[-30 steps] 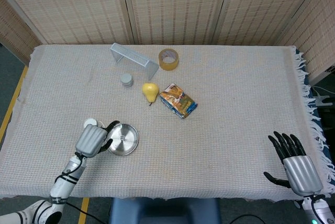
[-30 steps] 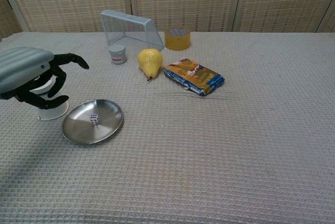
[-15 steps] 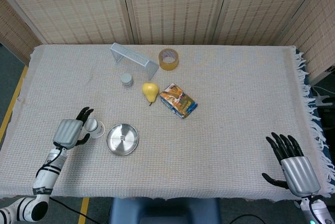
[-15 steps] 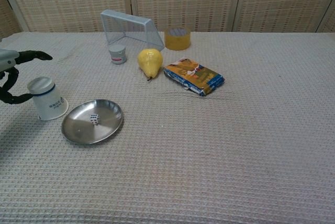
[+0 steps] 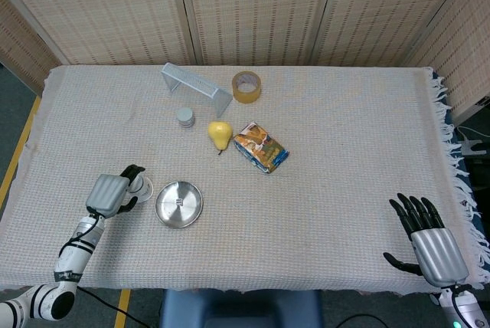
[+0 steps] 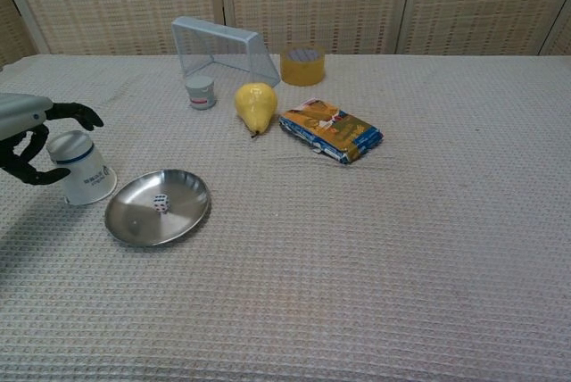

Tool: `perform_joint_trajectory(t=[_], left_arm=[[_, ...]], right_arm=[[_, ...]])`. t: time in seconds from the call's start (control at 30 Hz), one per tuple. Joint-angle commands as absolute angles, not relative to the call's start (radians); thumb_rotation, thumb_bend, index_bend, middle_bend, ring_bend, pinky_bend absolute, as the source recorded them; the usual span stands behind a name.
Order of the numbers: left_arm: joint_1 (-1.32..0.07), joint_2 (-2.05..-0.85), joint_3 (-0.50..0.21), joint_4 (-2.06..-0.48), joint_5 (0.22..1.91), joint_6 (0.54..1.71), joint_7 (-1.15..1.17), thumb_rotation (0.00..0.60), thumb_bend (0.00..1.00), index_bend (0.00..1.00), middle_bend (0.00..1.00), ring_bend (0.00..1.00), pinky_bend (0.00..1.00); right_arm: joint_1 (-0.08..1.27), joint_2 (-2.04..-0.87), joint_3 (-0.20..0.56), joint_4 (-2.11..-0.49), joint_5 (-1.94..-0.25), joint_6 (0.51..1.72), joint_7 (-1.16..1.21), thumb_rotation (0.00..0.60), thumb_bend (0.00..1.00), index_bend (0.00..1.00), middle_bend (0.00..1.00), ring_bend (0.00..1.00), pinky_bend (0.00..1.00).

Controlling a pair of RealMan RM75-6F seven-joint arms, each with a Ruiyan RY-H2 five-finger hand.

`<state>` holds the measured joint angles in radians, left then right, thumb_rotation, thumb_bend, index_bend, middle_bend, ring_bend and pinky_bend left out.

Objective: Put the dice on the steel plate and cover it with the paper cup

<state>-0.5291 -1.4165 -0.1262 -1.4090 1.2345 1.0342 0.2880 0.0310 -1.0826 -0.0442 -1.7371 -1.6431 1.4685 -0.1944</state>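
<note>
A white dice [image 6: 161, 203] lies inside the steel plate [image 6: 134, 221] at the table's front left; the head view shows the steel plate [image 5: 164, 213] too. Just left of it stands an upturned white paper cup [image 6: 82, 168], the paper cup [image 5: 141, 186] being partly hidden in the head view. My left hand [image 6: 27, 132] reaches in from the left edge, its dark fingers [image 6: 80, 114] curved over and beside the cup's top, without a clear grip. From above, the left hand [image 5: 111, 194] sits against the cup. My right hand [image 5: 429, 240] rests open at the front right, fingers spread, far from everything.
Behind the plate lie a yellow pear [image 6: 255, 105], a colourful snack packet [image 6: 332, 130], a small grey tin [image 6: 201, 93], a roll of tape [image 6: 302, 65] and a wire rack [image 6: 221, 46]. The cloth's fringed edge [image 5: 459, 167] runs along the right.
A second ago my left hand was over the cup, then pulled away to the left. It has now come back right, with fingers around the cup's top. The right hand barely moved.
</note>
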Motion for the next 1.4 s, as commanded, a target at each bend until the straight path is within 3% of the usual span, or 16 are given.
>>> perform_joint_trajectory(t=[0.03, 0.33, 0.5, 0.77, 0.93, 1.4], left_arm=[[-0.538, -1.419, -0.127, -1.400, 1.223, 1.024, 0.300, 0.600, 0.35, 0.23, 0.24, 0.69, 0.93], [-0.540, -1.427, -0.119, -1.380, 1.233, 1.036, 0.301, 0.600, 0.35, 0.36, 0.37, 0.69, 0.91], [-0.542, -1.426, -0.118, -1.378, 1.232, 1.032, 0.290, 0.600, 0.36, 0.38, 0.40, 0.69, 0.90], [-0.541, -1.411, -0.108, -1.389, 1.264, 1.041, 0.253, 0.600, 0.43, 0.41, 0.58, 0.69, 0.88], [-0.540, -1.402, -0.106, -1.396, 1.259, 1.033, 0.241, 0.600, 0.46, 0.44, 0.64, 0.69, 0.88], [-0.540, -1.347, -0.108, -1.543, 1.316, 1.084, 0.244, 0.600, 0.48, 0.46, 0.68, 0.69, 0.89]], right_arm=[[0.029, -1.082, -0.045, -1.738, -1.647, 1.473, -0.194, 0.471, 0.08, 0.00, 0.00, 0.00, 0.00], [0.032, -1.084, -0.043, -1.737, -1.639, 1.466, -0.196, 0.473, 0.08, 0.00, 0.00, 0.00, 0.00], [0.031, -1.084, -0.041, -1.738, -1.636, 1.467, -0.198, 0.473, 0.08, 0.00, 0.00, 0.00, 0.00], [0.033, -1.085, -0.042, -1.738, -1.635, 1.461, -0.197, 0.472, 0.08, 0.00, 0.00, 0.00, 0.00], [0.034, -1.086, -0.044, -1.738, -1.636, 1.459, -0.198, 0.473, 0.08, 0.00, 0.00, 0.00, 0.00], [0.039, -1.088, -0.048, -1.739, -1.638, 1.448, -0.201, 0.472, 0.08, 0.00, 0.00, 0.00, 0.00]])
